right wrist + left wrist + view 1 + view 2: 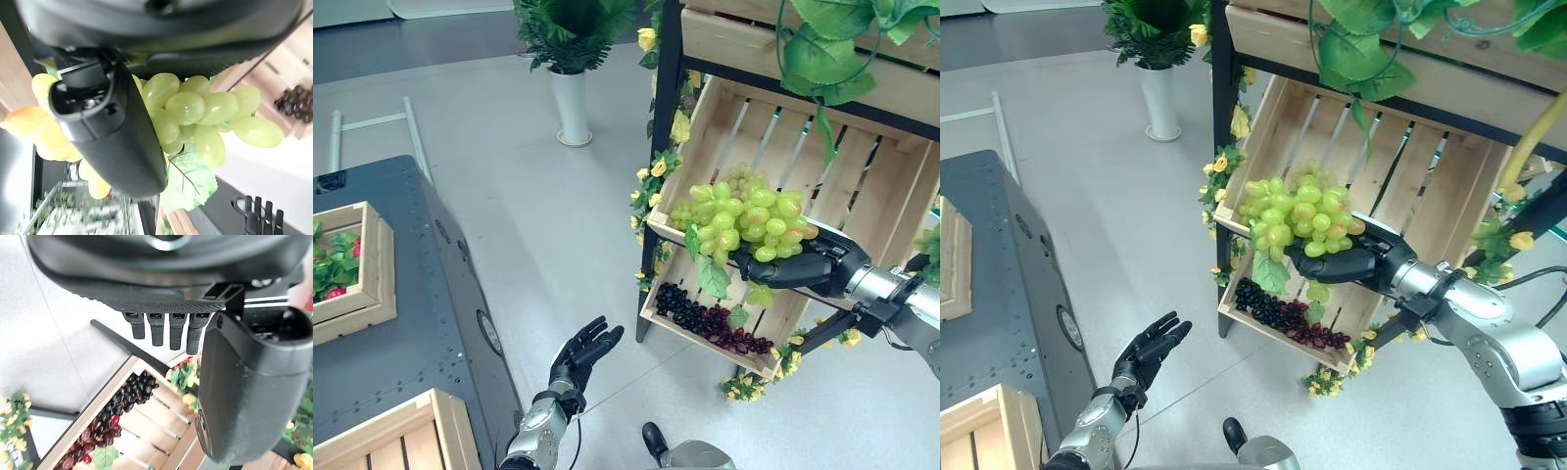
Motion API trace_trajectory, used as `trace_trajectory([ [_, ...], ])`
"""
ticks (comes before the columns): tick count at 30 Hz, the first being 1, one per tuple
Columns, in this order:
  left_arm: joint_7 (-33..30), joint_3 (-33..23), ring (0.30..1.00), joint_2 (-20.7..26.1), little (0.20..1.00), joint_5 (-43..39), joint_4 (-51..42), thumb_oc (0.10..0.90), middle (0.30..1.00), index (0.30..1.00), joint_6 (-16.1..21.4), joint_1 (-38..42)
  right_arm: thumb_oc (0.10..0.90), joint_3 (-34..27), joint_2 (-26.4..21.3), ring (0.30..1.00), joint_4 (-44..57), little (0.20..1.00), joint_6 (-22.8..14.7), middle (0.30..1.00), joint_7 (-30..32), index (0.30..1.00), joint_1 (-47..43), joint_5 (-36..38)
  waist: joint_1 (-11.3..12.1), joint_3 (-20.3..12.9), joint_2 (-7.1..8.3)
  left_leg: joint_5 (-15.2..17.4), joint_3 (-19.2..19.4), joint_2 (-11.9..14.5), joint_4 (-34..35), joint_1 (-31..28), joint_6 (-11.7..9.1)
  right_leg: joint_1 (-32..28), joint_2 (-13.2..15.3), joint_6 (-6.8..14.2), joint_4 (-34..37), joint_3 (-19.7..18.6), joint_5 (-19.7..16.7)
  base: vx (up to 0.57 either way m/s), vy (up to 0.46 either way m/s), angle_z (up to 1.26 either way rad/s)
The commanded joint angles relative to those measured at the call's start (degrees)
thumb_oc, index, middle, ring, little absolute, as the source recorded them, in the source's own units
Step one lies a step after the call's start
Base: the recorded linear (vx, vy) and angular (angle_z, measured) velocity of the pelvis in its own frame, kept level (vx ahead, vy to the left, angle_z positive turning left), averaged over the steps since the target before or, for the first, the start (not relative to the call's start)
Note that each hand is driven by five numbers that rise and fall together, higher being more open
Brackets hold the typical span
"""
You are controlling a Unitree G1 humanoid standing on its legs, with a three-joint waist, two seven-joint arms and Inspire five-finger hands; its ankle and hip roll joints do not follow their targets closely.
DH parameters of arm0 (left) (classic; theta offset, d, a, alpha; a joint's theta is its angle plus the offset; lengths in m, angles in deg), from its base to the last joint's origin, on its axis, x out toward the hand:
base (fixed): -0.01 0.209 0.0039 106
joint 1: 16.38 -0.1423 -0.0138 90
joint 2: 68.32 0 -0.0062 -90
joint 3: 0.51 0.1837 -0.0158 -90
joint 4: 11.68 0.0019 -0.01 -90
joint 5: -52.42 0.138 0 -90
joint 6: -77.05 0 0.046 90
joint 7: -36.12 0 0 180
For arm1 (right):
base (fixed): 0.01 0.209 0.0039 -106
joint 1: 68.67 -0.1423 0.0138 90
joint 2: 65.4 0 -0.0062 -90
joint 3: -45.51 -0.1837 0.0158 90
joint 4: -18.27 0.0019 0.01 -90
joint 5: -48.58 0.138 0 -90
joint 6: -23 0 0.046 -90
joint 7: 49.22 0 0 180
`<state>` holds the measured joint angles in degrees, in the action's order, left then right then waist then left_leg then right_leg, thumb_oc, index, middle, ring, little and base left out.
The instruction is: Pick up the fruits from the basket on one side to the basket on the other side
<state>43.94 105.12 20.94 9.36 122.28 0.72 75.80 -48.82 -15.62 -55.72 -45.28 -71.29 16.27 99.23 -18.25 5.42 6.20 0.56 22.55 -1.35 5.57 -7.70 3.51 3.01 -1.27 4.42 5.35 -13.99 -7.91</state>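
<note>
A bunch of green grapes with a leaf is held in my right hand over the front lip of the upper wooden crate on the shelf. My right hand comes in from the right and is curled under the bunch; in the right wrist view the thumb lies against the green grapes. A bunch of dark grapes lies in the lower crate. My left hand hangs open, palm up, high over the floor beside the grey table, holding nothing.
On the grey table stand a wooden basket with leaves and red fruit at the left and an empty wooden basket at the lower left. A white vase with a plant stands on the floor behind. Yellow flowers trim the shelf's black post.
</note>
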Motion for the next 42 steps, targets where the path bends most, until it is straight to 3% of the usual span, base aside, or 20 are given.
trace_trajectory([
  [1, 2.2, 2.23, 0.9, 0.54, 0.9, 0.59, 0.46, 0.8, 0.9, 0.9, 6.23, 5.42, 0.4, -8.3, -1.8, 0.3, -4.0, 0.3, -14.27, 0.3, 4.38, 0.3, -8.32, 1.97, 1.77, -4.41, -0.92, 6.85, -4.41, 0.2, -1.26, -0.88, 0.94, -2.57, -2.19, 0.05, -0.35, 0.17, 1.89, 0.02, 0.015, -0.12],
  [5, 1.31, 3.16, 0.9, 0.26, 0.9, 0.61, 0.39, 0.8, 0.9, 0.9, 6.84, 5.3, 0.4, -9.3, -6.5, 0.3, -9.99, 0.3, -19.61, 0.3, 9.09, 0.3, -10.53, -7.86, 1.15, -4.54, -1.36, 7.45, -3.5, 0.05, -1.98, -0.92, 1.13, -2.43, -2.21, 0.34, -0.35, -0.47, 1.88, 0.02, 0.012, -0.05],
  [8, 0.99, 3.3, 0.9, 0.14, 0.9, 0.75, -0.18, 0.8, 0.9, 0.9, 6.81, 4.46, 0.4, -10.0, -9.89, 0.3, -15.18, 0.3, -21.59, 0.3, 11.25, 0.3, -12.16, -12.13, 1.11, -4.61, -1.49, 7.91, -3.27, -0.03, -2.77, -0.83, 1.24, -2.45, -2.13, 0.38, -0.43, -0.81, 1.89, 0.02, 0.005, -0.12],
  [16, 2.49, 4.01, 0.9, 1.39, 0.9, 1.58, -0.58, 0.8, 0.9, 0.9, 6.58, 2.23, 0.4, -7.17, -18.49, 0.3, -26.68, 0.3, -21.35, 0.3, 17.87, 0.3, -18.52, -18.82, 2.56, -4.79, -1.09, 7.88, -4.32, -0.34, -3.48, -0.23, 1.32, -2.3, -1.87, 0.56, -0.35, -0.21, 1.53, 0.01, -0.022, -0.04],
  [21, 3.3, 4.59, 0.9, 2.23, 0.9, 1.7, -0.27, 0.8, 0.9, 0.9, 6.22, 2.56, 0.4, -1.01, -21.58, 0.3, -34.18, 0.3, -17.66, 0.3, 18.39, 0.3, -26.03, -18.63, 4.14, -4.8, -0.8, 7.38, -5.6, -0.38, -2.96, -0.09, 1.2, -2.08, -1.57, 0.68, -0.35, 0.87, 1.36, -0.01, -0.018, 0.02],
  [27, 4.16, 4.69, 0.9, 2.95, 0.9, 2.03, -0.45, 0.8, 0.9, 0.9, 5.71, 2.6, 0.4, 5.92, -22.2, 0.3, -40.7, 0.3, -13.33, 0.3, 15.64, 0.3, -33.97, -16.73, 5.53, -4.94, -0.62, 6.91, -6.73, -0.38, -2.31, -0.24, 0.95, -2.18, -1.34, 0.56, -0.35, 2.15, 1.43, -0.01, -0.01, 0.01],
  [32, 4.27, 4.58, 0.9, 3.14, 0.9, 2.15, -0.76, 0.8, 0.9, 0.9, 4.52, 3.42, 0.4, 10.26, -19.93, 0.3, -42.88, 0.3, -10.19, 0.3, 13.85, 0.3, -38.53, -15.75, 6.39, -4.79, -0.61, 6.38, -7.73, -0.4, -1.44, -0.47, 0.79, -2.31, -1.18, 0.4, -0.35, 3.11, 1.48, -0.02, -0.02, 0.02],
  [33, 4.17, 4.48, 0.9, 3.17, 0.9, 2.29, -0.86, 0.8, 0.9, 0.9, 4.02, 3.93, 0.4, 11.6, -18.67, 0.3, -43.51, 0.3, -9.24, 0.3, 13.37, 0.3, -39.89, -16.86, 6.87, -4.66, -0.03, 5.15, -7.18, -0.47, -1.39, 0.09, 0.64, -1.75, -1.05, 0.02, -0.35, 3.07, 0.5, -0.08, -0.067, 0.04],
  [42, 3.14, 4.15, 0.9, 2.69, 0.9, 2.11, -0.72, 0.8, 0.9, 0.9, 2.8, 5.33, 0.4, 18.08, -14.34, 0.3, -49.35, 0.3, -5.01, 0.3, 8.72, 0.3, -44.7, -20.54, 8.53, -4.32, 0.41, 4.86, -8.19, -0.56, -0.88, 0.28, 0.63, -1.76, -0.94, -0.17, -0.35, 3.98, 0.64, -0.02, -0.006, 0.07],
])
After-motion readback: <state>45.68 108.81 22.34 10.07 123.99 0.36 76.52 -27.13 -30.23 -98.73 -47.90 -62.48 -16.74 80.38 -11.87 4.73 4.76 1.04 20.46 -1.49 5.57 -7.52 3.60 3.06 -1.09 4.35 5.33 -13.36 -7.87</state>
